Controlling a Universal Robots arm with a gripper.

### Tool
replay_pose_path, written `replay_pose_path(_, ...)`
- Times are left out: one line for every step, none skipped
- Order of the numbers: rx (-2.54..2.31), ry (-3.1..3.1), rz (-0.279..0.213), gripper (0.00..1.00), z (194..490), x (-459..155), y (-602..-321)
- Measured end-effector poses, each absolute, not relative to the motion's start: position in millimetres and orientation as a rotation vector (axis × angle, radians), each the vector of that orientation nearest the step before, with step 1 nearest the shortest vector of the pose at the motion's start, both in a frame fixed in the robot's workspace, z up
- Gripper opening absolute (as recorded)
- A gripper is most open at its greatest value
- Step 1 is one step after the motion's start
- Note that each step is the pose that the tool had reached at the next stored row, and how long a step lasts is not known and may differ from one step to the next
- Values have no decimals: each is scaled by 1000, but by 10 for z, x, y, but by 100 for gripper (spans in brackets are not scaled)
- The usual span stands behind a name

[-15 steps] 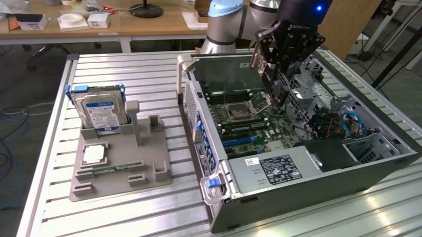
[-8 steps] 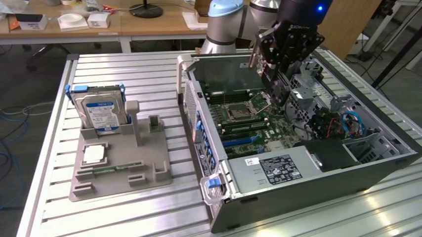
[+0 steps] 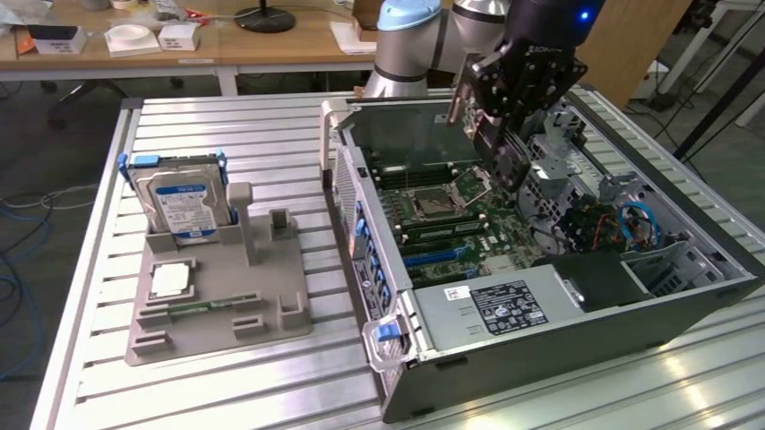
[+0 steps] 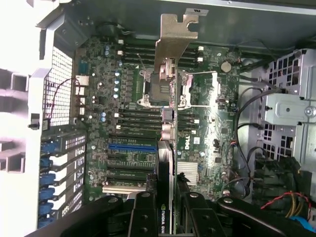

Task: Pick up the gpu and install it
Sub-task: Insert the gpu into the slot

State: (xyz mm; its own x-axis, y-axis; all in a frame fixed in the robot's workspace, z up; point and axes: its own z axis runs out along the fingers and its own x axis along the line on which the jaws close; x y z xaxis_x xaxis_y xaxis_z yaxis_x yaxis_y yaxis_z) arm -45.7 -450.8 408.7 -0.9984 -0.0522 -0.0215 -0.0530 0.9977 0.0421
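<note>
The gripper (image 3: 500,121) is clamped on the graphics card (image 3: 502,157) and holds it edge-down above the open computer case (image 3: 687,309), over the far part of the motherboard (image 3: 472,228). In the wrist view the two black fingers (image 4: 144,207) press on either side of the card (image 4: 166,163), and its silvery bracket (image 4: 174,44) points away from the camera, over the processor socket (image 4: 158,89). The card hangs clear of the board, not seated in any slot. On the exterior view's left, well apart from the case, a grey holder (image 3: 221,322) rests on the slatted metal table (image 3: 239,125) with a hard drive (image 3: 179,204) standing upright at its far end
</note>
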Motion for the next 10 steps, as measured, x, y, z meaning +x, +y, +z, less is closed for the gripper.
replay_pose_path(-98,3119,67,26,4087,-457,-4508)
replay_pose_path(-113,3119,67,26,4086,-456,-4508)
replay_pose_path(-129,3119,67,26,4086,-454,-4508)
replay_pose_path(-144,3118,67,26,4085,-452,-4508)
replay_pose_path(-160,3118,67,26,4084,-451,-4508)
replay_pose_path(-175,3117,67,26,4084,-450,-4508)
replay_pose_path(-191,3116,68,26,4084,-448,-4508)
replay_pose_path(-204,3116,68,26,4083,-447,-4508)
replay_pose_path(-217,3115,68,26,4083,-446,-4508)
replay_pose_path(-229,3114,68,26,4082,-445,-4508)
